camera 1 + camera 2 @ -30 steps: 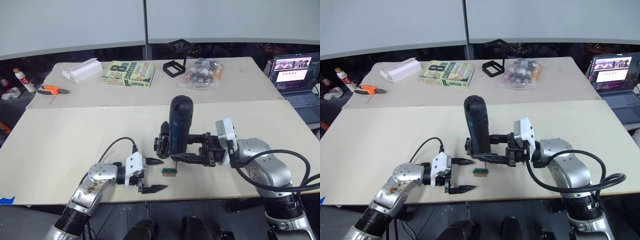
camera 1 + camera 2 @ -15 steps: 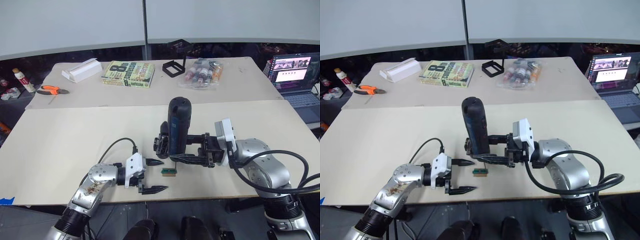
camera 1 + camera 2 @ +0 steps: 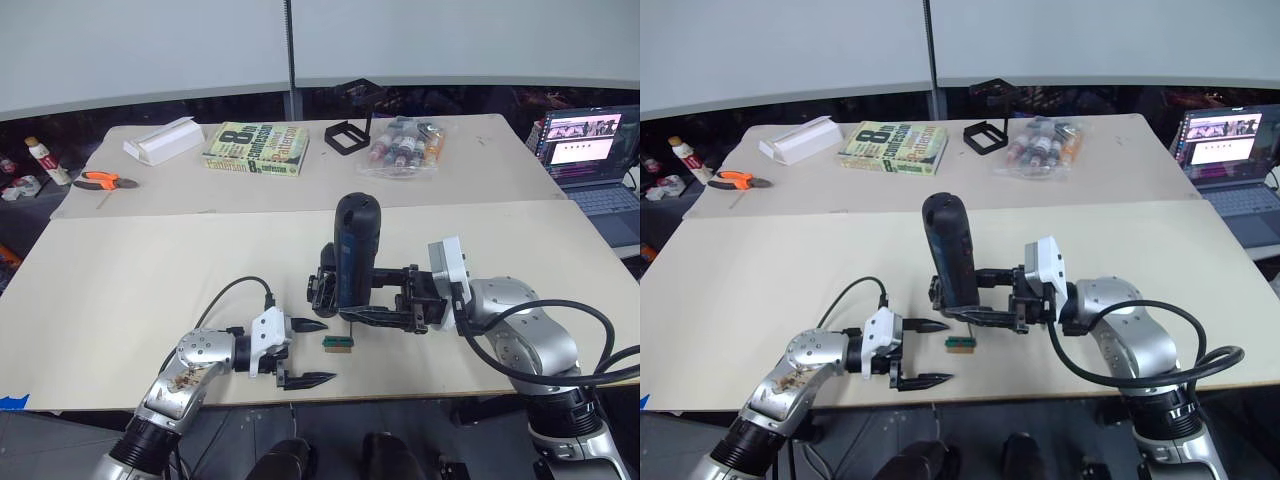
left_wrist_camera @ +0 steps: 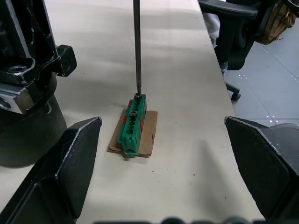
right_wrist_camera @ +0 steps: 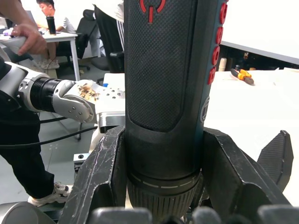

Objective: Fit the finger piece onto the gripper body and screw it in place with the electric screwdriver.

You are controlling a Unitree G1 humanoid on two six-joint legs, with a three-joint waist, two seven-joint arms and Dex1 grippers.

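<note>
My right gripper (image 3: 357, 297) is shut on the electric screwdriver (image 3: 356, 250), a dark blue-black cylinder with red marks (image 5: 163, 70), held upright at the middle of the near table. Its thin metal bit (image 4: 137, 46) rests tip-down on a small green block (image 4: 132, 125). Just behind the tool sits the black gripper body (image 3: 322, 287), largely hidden by it. A small pointed black piece (image 3: 328, 253), apparently the finger piece, sticks up from the body. My left gripper (image 3: 326, 350) hovers open near the front edge, just left of the green block (image 3: 337, 343), holding nothing.
On the far table lie a white box (image 3: 165, 140), a book (image 3: 258, 148), orange pliers (image 3: 105, 181), an open black square frame (image 3: 346, 135) and a bag of small bottles (image 3: 405, 145). A laptop (image 3: 590, 140) sits at far right. A person's hand (image 5: 30, 37) appears in the right wrist view.
The top of the screwdriver has leaned slightly to the left in my right gripper. The left arm has stayed put.
</note>
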